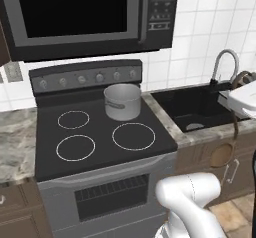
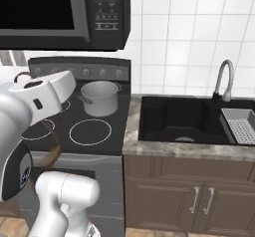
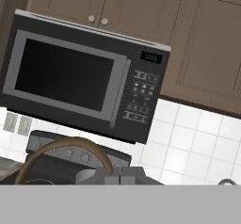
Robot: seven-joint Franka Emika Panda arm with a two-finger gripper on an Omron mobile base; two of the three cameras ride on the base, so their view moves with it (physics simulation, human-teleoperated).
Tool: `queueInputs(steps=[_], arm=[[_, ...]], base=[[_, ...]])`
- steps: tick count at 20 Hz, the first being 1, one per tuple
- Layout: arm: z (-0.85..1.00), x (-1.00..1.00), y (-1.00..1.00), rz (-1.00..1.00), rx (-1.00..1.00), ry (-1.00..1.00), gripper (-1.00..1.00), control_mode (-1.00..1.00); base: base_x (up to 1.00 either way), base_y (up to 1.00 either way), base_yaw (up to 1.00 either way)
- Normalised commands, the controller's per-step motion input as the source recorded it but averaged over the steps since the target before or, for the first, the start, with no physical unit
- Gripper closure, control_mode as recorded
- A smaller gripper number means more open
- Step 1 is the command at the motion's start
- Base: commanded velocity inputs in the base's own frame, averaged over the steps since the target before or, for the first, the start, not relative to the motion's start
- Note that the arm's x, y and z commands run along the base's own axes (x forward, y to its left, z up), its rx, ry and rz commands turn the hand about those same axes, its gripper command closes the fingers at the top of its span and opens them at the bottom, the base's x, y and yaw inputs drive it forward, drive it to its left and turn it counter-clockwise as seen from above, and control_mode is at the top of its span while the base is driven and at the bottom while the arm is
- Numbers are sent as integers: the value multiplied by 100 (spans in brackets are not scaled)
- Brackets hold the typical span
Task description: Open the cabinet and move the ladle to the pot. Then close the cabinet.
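Far left in the left base view: marble counter, then the black stove under the microwave, with the grey pot standing upright on the back right burner, short handle toward the front left. Further right, the black sink and the curved faucet.

At the right edge — the ladle, hanging in the air in front of the sink edge and the lower cabinets, well apart from the pot. Long axis close to vertical: thin curved handle up, round brown bowl down, about at the level of the lower cabinet doors. Same ladle in the right base view, low beside the white arm.

Gripper closed fully on the top of the handle, seen in the hand view with the brown handle curving away to the left. Upper wall cabinet above, right of the microwave.

Step in hand, as judged: carry to the pot. Best to move left slowly, lift so the bowl passes over the pot rim, then lower straight inside — a swinging bowl could knock the pot. Release only once the bowl rests inside.
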Motion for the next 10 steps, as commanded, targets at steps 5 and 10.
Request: queueInputs(steps=[5, 10], arm=[[0, 0, 0, 0, 0, 0, 100, 100], [0, 0, 0, 0, 0, 0, 100, 100]], base=[[55, -4, 0], [38, -8, 0]])
